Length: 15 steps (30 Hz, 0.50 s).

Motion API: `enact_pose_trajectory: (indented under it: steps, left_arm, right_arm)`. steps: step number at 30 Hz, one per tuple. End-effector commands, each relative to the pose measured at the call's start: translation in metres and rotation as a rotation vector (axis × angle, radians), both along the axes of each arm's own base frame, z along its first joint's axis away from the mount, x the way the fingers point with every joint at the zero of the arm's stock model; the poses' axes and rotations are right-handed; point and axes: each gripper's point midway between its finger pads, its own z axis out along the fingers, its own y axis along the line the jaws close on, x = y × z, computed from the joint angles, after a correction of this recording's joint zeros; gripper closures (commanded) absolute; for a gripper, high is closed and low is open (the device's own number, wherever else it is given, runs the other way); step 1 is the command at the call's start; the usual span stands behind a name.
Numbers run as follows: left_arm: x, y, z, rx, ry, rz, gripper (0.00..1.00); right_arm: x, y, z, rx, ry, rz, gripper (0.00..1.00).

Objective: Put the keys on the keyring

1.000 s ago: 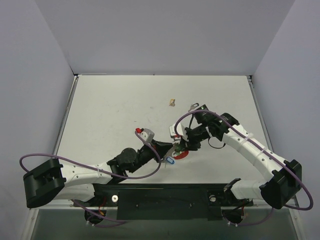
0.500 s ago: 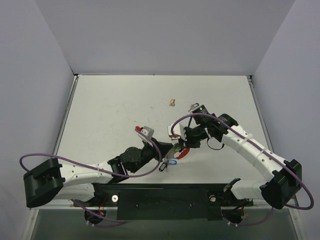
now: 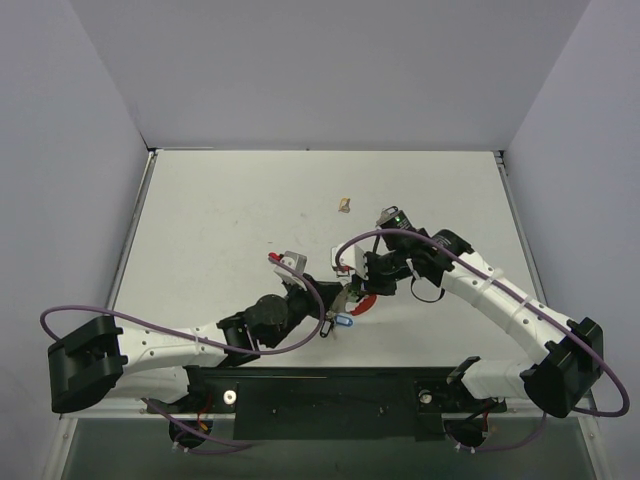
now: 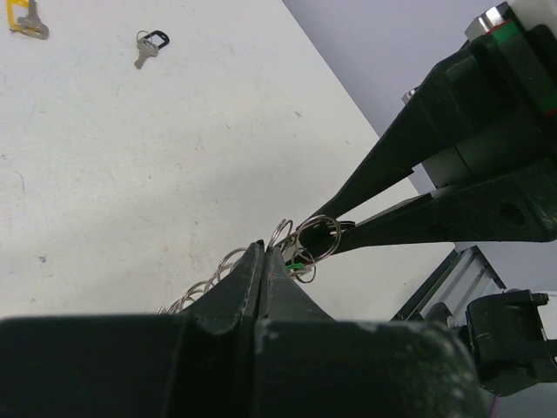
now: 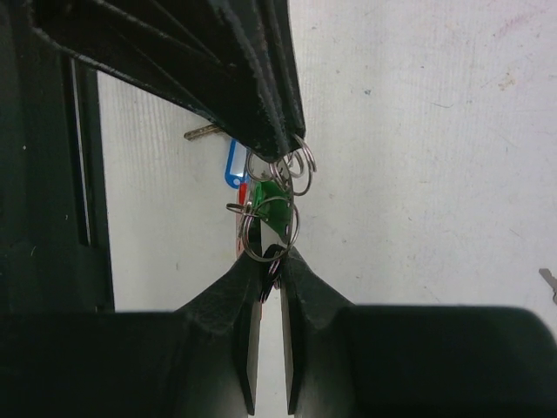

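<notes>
Keys (image 5: 202,132) hang in a small bunch from the keyring (image 5: 270,228), a cluster of linked wire rings held between the two grippers near the front middle of the table (image 3: 220,220). The left gripper (image 4: 264,252) has its jaws pressed together on one side of the cluster. The right gripper (image 5: 271,254) pinches a single ring from the opposite side, its jaws almost touching.

From above, the fingers hide most of the bunch, but a blue tag (image 3: 343,322), a black-headed key and a red bit (image 3: 366,303) show. The right wrist view shows the separate rings, a green tag (image 5: 271,196) and a key shaft poking out behind the left fingers. The left wrist view shows a loose key (image 4: 150,48) with a black head lying well apart on the table. A yellow-tagged piece (image 4: 26,22) lies farther off.
</notes>
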Motion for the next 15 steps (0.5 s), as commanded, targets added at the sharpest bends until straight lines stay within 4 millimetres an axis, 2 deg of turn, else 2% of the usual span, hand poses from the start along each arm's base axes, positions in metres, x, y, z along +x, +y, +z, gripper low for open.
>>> enact_pose_trajectory:
  steps: [1, 5, 15]
  left_arm:
    - [0.022, 0.007, 0.050, -0.092, -0.082, 0.137, 1.00]
    - [0.022, 0.007, 0.055, -0.067, -0.091, 0.158, 1.00]
    - [0.028, 0.013, 0.051, -0.015, -0.044, 0.226, 1.00]
  right_arm:
    - [-0.014, 0.020, 0.020, 0.087, 0.064, -0.044, 0.98]
    - [0.004, 0.022, 0.023, 0.089, 0.019, -0.138, 1.00]
    - [0.010, 0.022, 0.027, 0.086, 0.000, -0.180, 1.00]
